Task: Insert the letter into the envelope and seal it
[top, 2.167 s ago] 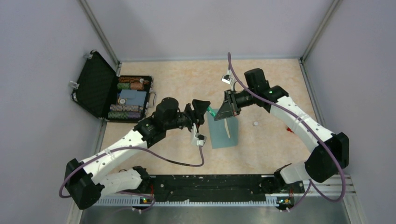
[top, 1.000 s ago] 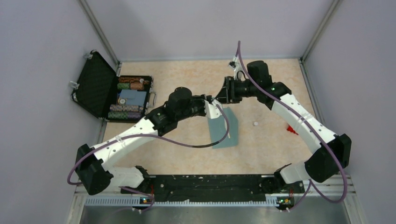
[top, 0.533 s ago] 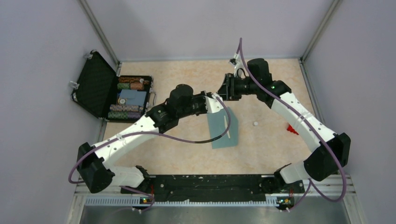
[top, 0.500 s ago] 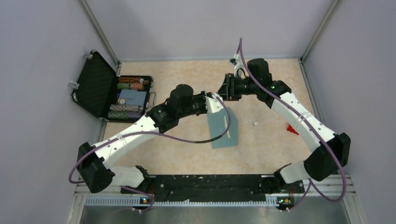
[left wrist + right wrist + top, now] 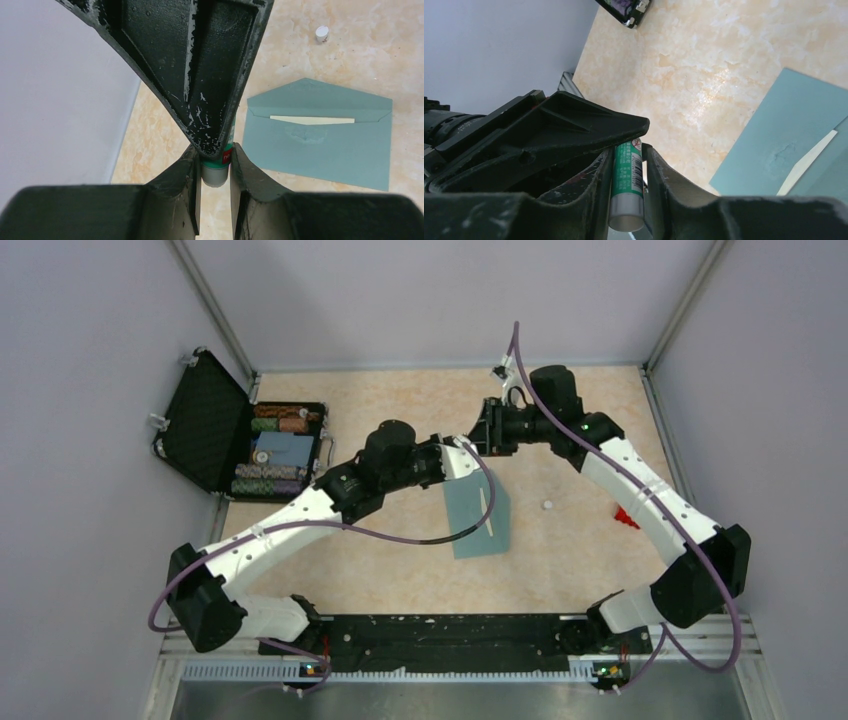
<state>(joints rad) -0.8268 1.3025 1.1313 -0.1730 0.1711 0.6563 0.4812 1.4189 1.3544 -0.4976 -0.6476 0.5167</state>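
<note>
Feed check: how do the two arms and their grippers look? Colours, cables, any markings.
The left arm and right arm both have white link shells with black joints and bases. A purple cable loops loosely along each. A small green light glows on the right arm. The left gripper and right gripper have black tapered fingers with whitish scuffs.
</note>
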